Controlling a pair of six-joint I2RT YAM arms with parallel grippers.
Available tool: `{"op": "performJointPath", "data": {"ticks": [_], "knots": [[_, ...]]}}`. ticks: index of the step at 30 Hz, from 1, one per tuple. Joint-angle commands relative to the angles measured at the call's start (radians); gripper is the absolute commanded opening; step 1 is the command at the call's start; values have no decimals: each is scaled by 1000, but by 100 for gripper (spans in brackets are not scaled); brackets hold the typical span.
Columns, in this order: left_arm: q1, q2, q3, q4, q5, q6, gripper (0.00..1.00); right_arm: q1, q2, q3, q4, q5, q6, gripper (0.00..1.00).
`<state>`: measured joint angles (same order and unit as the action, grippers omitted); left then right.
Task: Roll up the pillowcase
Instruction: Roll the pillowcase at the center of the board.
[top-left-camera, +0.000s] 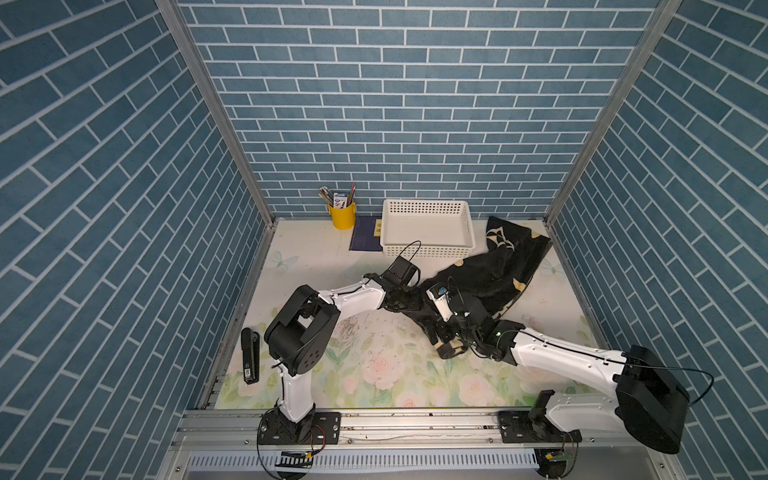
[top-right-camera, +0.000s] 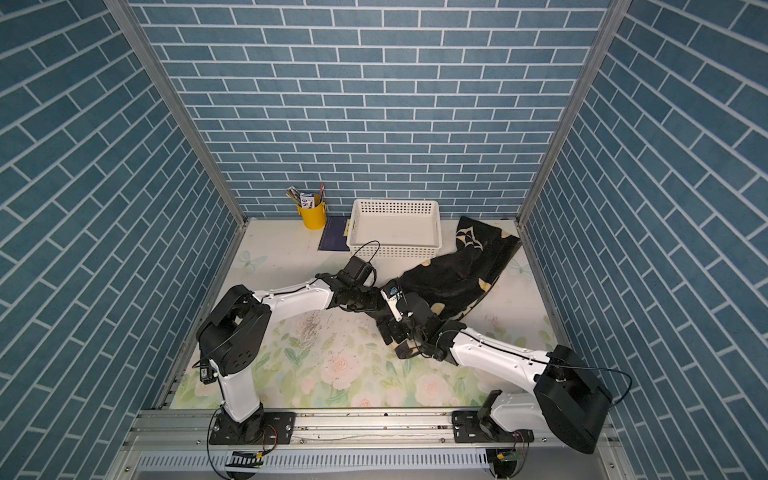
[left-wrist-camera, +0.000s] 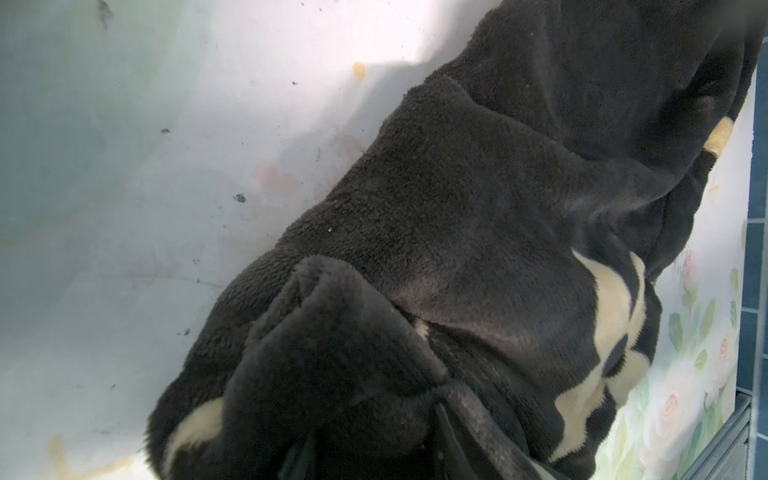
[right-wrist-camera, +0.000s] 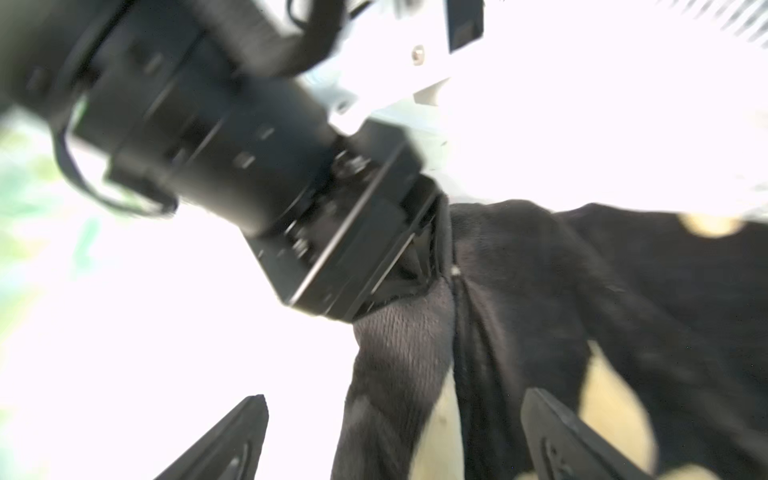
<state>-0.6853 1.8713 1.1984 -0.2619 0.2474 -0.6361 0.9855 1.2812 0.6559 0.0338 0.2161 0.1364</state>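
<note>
The right gripper (right-wrist-camera: 397, 397) stands spread wide around the near end of the pillowcase (top-left-camera: 490, 274) (nothing pinched). The left gripper (right-wrist-camera: 424, 257) pinches a fold. The cloth reaches back beside the white basket (top-left-camera: 428, 250). Rolling looks barely begun; next, pinch that end and turn it

Blue brick-pattern walls (top-left-camera: 399, 104) with white mortar lines close the cell at nine, twelve and three o'clock, joined by two aluminium corner posts (top-left-camera: 216, 112). The worktop (top-left-camera: 374, 374) wears a pale floral covering with pink roses, scuffed dark near its middle. An aluminium rail (top-left-camera: 415, 424) runs along six o'clock; light is even and bright
</note>
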Motion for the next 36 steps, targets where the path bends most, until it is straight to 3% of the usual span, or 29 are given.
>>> {"op": "performJointPath", "data": {"ticks": [1,5,12,15,19,20,22,23,27,31,36], "knots": [[1,9,15,-14,-10,-4,49,113,44,-20,-12,324,-134,100],[1,11,12,-12,-8,-5,49,183,176,12,26,450,-202,99],[1,2,3,-12,-13,-4,49,191,320,36,99,599,-262,98],[1,2,0,-11,-11,-4,49,189,341,41,106,591,-267,90],[2,0,1,-8,-13,-5,49,189,347,46,100,509,-263,64],[3,0,3,-9,-15,-5,49,189,345,51,95,490,-256,54],[8,-6,6,-13,-16,-5,49,189,334,56,83,448,-242,24],[14,-11,7,-15,-18,-2,49,189,325,54,81,433,-228,15],[57,-56,12,-33,-23,3,51,188,269,43,64,325,-169,0],[114,-126,19,-54,-19,13,55,151,190,15,69,87,-92,0],[164,-200,22,-90,-19,39,58,20,96,-48,117,-231,25,0]]}}
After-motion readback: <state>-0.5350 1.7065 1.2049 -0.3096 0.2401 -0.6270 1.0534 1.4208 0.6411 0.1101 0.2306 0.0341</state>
